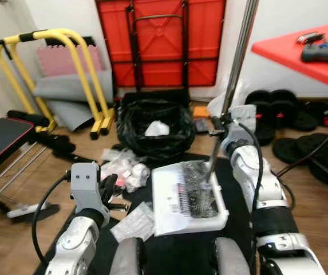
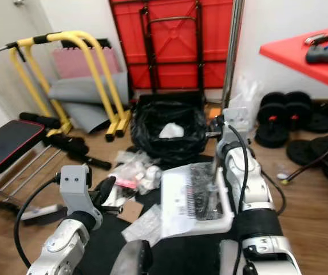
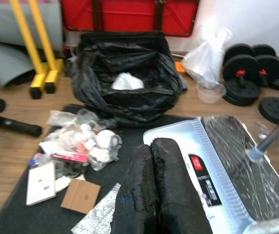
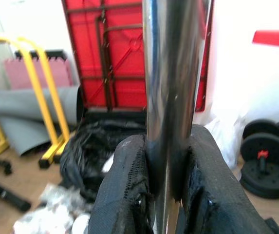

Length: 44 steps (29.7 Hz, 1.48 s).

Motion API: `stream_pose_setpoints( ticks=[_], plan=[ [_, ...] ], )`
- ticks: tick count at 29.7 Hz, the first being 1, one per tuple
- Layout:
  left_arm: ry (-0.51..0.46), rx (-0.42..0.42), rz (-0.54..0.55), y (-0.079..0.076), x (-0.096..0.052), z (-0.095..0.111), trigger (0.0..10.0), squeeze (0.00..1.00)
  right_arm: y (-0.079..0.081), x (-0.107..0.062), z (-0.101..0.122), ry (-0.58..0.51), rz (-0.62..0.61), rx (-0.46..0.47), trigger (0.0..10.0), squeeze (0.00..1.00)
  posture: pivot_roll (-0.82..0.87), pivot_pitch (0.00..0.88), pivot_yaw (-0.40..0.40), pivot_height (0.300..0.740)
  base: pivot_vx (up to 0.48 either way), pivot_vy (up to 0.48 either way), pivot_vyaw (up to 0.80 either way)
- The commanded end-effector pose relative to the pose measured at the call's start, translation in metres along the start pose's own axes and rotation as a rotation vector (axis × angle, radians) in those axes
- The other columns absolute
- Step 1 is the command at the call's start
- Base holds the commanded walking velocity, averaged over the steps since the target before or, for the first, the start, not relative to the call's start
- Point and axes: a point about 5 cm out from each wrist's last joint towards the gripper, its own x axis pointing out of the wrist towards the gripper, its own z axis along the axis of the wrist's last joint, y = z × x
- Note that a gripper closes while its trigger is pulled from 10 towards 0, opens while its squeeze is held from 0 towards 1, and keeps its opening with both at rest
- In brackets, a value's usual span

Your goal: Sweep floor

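My right gripper (image 4: 166, 161) is shut on the broom's shiny metal pole (image 1: 238, 51), which rises past the top of the head view. The pole's black brush head (image 1: 198, 192) rests in a white dustpan (image 1: 169, 197) lying on a black mat in front of me. My left gripper (image 3: 151, 144) hovers low at the dustpan's left side, fingers shut with nothing between them. A litter pile (image 1: 123, 166) of plastic wrappers, paper and a cardboard piece (image 3: 81, 196) lies on the mat just beyond it. A crinkled foil sheet (image 1: 134, 222) lies beside the dustpan.
An open black trash bag (image 1: 152, 129) holding white paper stands behind the dustpan. A folded red table (image 1: 161, 40) leans on the wall. A yellow frame (image 1: 78, 63) and a bench (image 1: 0, 140) stand left. Weight plates (image 1: 301, 114) and a red table (image 1: 307, 51) are right.
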Motion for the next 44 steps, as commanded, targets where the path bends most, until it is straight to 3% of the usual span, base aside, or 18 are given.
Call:
stream_pose_setpoints(
  ticks=[1, 12, 29, 44],
  plan=[
    [0.007, 0.004, 0.004, 0.001, -0.001, 0.000, 10.0, 0.00, -0.005, 0.005, 0.018, -0.088, -0.017, -0.015, 10.0, 0.00, 0.00, 0.056, 0.030, 0.545, 0.000, 0.000, 0.00],
    [0.015, 0.013, -0.012, 0.000, -0.008, 0.000, 10.0, 0.00, -0.010, 0.022, 0.026, -0.132, -0.039, -0.005, 10.0, 0.00, 0.03, 0.066, 0.044, 0.495, 0.000, 0.000, 0.00],
    [0.018, 0.015, -0.008, 0.002, -0.014, 0.004, 10.0, 0.00, -0.026, 0.031, 0.023, -0.128, -0.069, -0.045, 10.0, 0.00, 0.05, 0.110, 0.051, 0.435, 0.000, 0.000, 0.00],
    [0.022, 0.008, -0.005, 0.001, -0.016, 0.006, 10.0, 0.00, -0.026, 0.034, 0.016, -0.125, -0.068, -0.074, 10.0, 0.00, 0.06, 0.130, 0.054, 0.385, 0.000, 0.000, 0.00]
  ],
)
